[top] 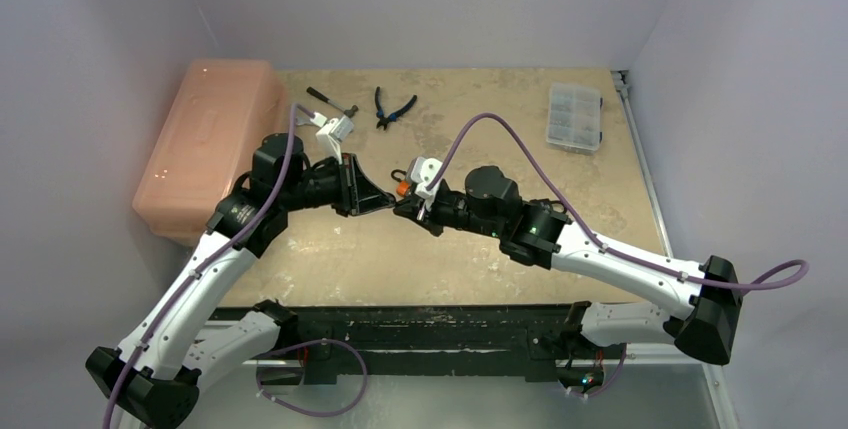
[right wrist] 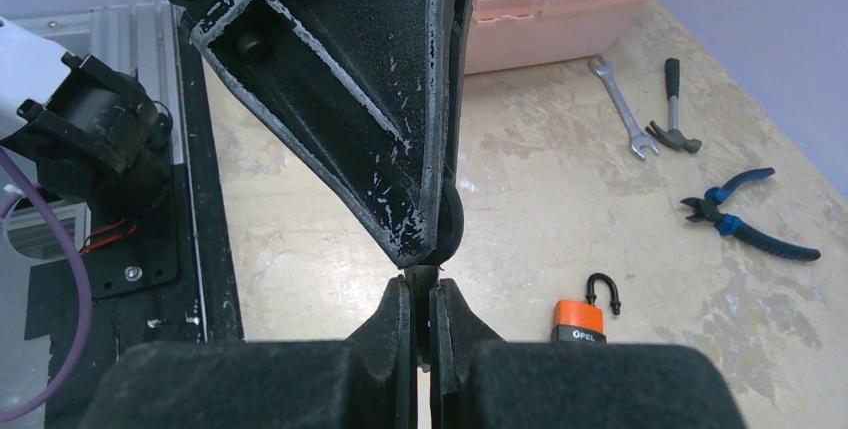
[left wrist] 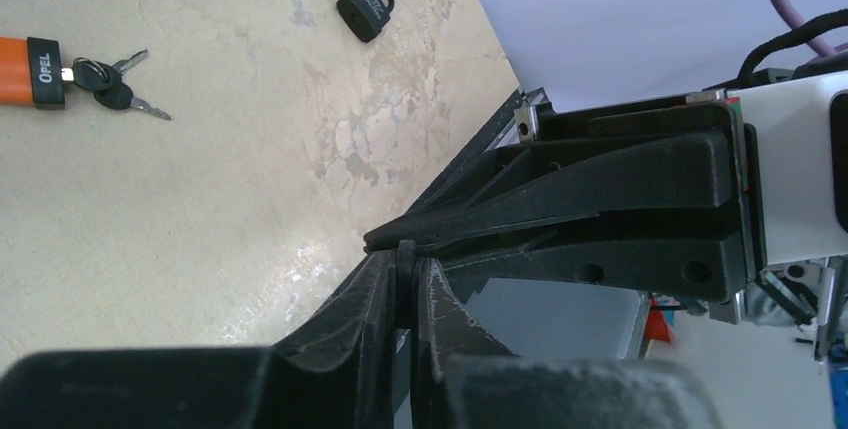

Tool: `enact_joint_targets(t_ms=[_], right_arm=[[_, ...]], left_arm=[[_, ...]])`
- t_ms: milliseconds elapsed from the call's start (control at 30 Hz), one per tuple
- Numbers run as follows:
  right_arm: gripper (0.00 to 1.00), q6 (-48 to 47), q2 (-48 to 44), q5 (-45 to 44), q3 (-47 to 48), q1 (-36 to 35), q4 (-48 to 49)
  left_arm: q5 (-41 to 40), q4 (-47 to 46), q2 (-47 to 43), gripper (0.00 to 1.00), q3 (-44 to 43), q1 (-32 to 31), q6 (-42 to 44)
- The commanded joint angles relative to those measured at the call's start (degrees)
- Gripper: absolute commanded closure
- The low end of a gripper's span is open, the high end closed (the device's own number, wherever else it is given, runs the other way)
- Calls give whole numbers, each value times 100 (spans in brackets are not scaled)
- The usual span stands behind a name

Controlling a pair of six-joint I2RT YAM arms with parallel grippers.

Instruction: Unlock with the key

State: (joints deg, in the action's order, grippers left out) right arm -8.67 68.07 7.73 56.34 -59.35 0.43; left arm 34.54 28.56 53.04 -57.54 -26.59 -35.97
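Keys [left wrist: 112, 95], two on one ring; two padlocks [left wrist: 365, 11]; left hand [left wrist: 405, 267] and right hand [right wrist: 422, 294] each pressed together.

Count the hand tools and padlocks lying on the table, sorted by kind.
Hammer: 1
Wrench: 1
Pliers: 1
Padlocks: 2, the orange padlock and the black padlock
Total: 5
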Motion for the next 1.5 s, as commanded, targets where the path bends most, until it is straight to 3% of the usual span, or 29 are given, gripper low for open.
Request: enact_joint_targets(t_ms=[0, 33, 67, 233, 400, 533, 633, 667, 733, 967, 1167, 1467], right_arm=[[100, -30, -119, 80, 229, 11, 116], [100, 15, -114, 16, 236, 11, 111], [92, 76, -106, -73, 244, 11, 103], [33, 600, -102, -861, 187, 11, 129], [16, 2150, -490, -2923, -210, 24, 208], [3, 3951, -540, -4110, -201, 400, -964], [1, 5289, -402, -3084, -240, 1555, -1730], [1, 5560, -309, -2488, -259, 1994, -1910], [1, 5797, -69, -2127, -200, 2594, -2306], [1, 6897, 1192, -3068, 506, 3280, -4404], [1, 7122, 1716, -2703, 368, 4140, -4593], [1, 7173, 2047, -2807, 388, 4758, -4677]], left_arm=[[76, -286, 30, 100, -3, -4, -1], [41, -289, 34, 100, 19, -4, -6], [-61, -294, 21, 100, 34, -3, -15], [-758, -201, -174, 100, 111, -4, 124], [-1535, 63, -323, 100, 240, -4, 552], [-2034, 124, -438, 100, 466, -4, 901], [-2327, 62, -531, 100, 685, -4, 1110], [-2412, 21, -565, 100, 800, -4, 1151], [-2546, -41, -623, 100, 974, -4, 1206], [-2831, -146, -857, 100, 1333, -4, 1276], [-2927, -163, -907, 100, 1356, -4, 1329], [-2883, -166, -901, 100, 1368, -4, 1342]])
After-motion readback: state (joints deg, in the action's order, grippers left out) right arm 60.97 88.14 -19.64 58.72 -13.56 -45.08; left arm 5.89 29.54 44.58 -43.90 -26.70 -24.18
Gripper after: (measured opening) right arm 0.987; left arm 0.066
